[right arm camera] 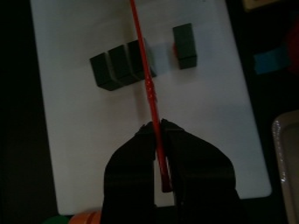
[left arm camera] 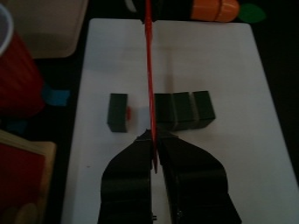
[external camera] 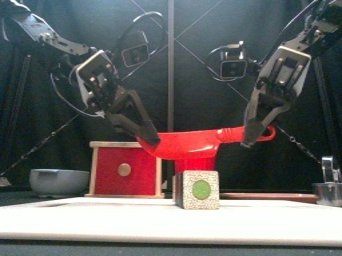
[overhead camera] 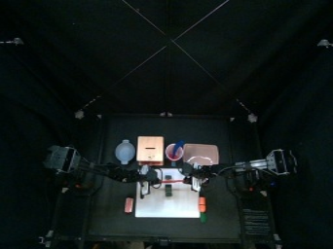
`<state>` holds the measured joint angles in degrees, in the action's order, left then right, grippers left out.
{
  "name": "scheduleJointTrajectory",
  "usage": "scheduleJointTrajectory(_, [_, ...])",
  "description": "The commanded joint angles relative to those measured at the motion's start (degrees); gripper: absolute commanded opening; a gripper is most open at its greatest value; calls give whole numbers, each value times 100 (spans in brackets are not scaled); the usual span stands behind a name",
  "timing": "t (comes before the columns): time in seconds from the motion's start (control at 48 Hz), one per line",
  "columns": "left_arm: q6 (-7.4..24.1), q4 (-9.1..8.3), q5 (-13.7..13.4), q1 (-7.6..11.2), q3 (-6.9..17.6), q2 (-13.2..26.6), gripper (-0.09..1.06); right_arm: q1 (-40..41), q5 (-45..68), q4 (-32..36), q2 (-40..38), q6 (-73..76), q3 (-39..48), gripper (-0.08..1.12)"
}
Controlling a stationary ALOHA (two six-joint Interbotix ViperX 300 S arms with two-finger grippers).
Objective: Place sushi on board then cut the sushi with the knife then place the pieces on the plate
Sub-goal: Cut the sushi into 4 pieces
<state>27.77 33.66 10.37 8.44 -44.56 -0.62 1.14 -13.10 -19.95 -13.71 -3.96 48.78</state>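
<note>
Plainly, front view: left gripper (external camera: pixel 150 140) and right gripper (external camera: pixel 254 132) each have jaws clamped tight on one end of a flat red toy knife (external camera: pixel 201 143). It is held across btwn them, above the toy sushi roll of dark green blocks (external camera: pixel 201 189) and not touching it. The roll is seen end-on, on the white cutting board (external camera: pixel 80 205). Pale wooden box w/ red drawer front (external camera: pixel 123 168) and blue-grey bowl (external camera: pixel 59 181) sit behind, to the left.

Left wrist view: blade edge-on over the gap btwn a single block (left arm camera: pixel 117 112) and the rest of the roll (left arm camera: pixel 184 108) — prob. three blocks.

Right wrist view: same layout, jaws closed on the knife.

Top view: flat pink tray (overhead camera: pixel 203 153) behind the board, apart from the sushi — too small for more.
</note>
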Motion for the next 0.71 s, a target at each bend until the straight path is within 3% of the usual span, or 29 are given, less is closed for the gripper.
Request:
scheduleJointTrajectory(0.021, [0,-26,-88,246,97,-79,42,-167,26,-158,-158,53,-44,32])
scheduleJointTrajectory(0.125, [-9,35,-123,352,114,9,42,-299,26,-272,-79,53,-18,32])
scheduleJointTrajectory(0.292, [-9,158,-123,360,123,176,41,-316,35,-325,53,44,18,32])
scheduleJointTrajectory(0.708, [-9,167,-123,334,220,422,41,-272,79,-290,114,35,44,32])
